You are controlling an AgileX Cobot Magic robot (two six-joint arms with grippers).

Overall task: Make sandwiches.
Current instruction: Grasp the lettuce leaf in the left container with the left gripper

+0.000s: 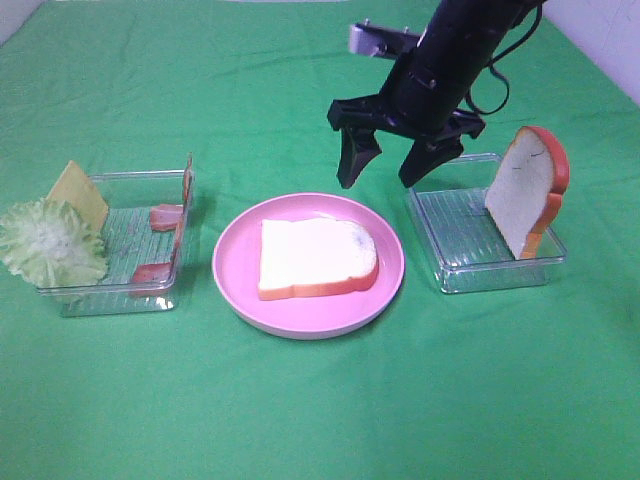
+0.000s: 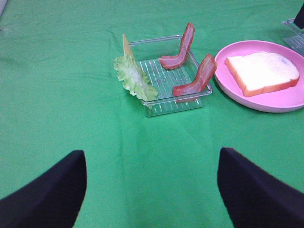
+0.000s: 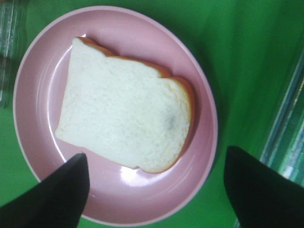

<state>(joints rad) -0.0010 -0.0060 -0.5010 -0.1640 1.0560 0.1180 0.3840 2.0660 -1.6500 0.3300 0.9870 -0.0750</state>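
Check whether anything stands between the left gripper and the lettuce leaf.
Nothing visible does. Only bare green cloth lies between the open left gripper and the pale green lettuce leaf, which leans over the rim of the clear plastic tray. The yellow cheese square stands behind it; the reddish-brown bacon strips stand at the tray's other end.

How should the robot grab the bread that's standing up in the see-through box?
Probably from above. The standing bread slice leans on edge against the wall of the clear tray, its rounded crust top sticking up free. The open right gripper could come down over that top and pinch the two flat faces; the bottom edge sits inside the tray.
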